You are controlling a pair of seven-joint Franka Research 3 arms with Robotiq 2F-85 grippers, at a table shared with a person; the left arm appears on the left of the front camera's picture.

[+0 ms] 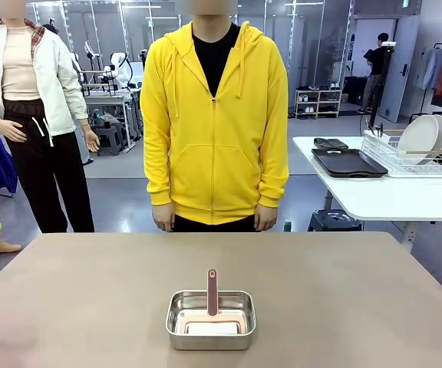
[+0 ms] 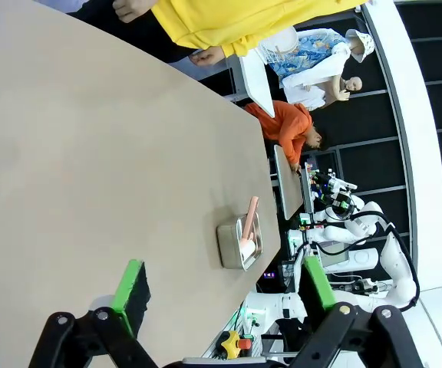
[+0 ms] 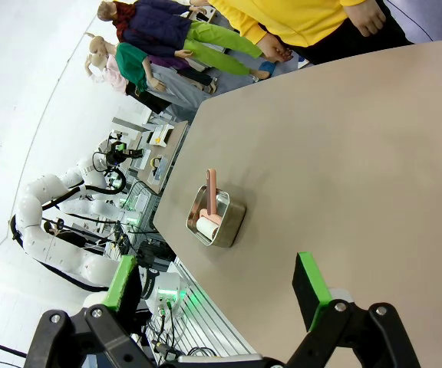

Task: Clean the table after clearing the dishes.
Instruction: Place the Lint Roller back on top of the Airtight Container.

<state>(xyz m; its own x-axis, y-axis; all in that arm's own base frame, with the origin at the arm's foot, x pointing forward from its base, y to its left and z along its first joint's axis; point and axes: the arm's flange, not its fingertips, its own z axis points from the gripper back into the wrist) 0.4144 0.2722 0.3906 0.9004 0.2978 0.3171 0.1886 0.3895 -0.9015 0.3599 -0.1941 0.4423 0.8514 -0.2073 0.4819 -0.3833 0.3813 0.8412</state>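
The taupe-brown table point(image 1: 344, 291) holds a small steel pan point(image 1: 176, 331) near its front edge. In the pan lies a white roller with a pink handle point(image 1: 212, 290). Two white plates point(image 1: 420, 138) stand upright in a wire rack on the white side table at the right, next to a dark tray point(image 1: 349, 162). My left gripper point(image 2: 225, 295) is open above the table point(image 2: 90, 153), with the pan point(image 2: 232, 247) ahead of it. My right gripper point(image 3: 217, 287) is also open and empty, facing the pan point(image 3: 232, 226) from the other side.
A person in a yellow hoodie point(image 1: 215, 123) stands at the far edge with both hands down. The white side table point(image 1: 390, 195) stands off to the right, apart from the main table.
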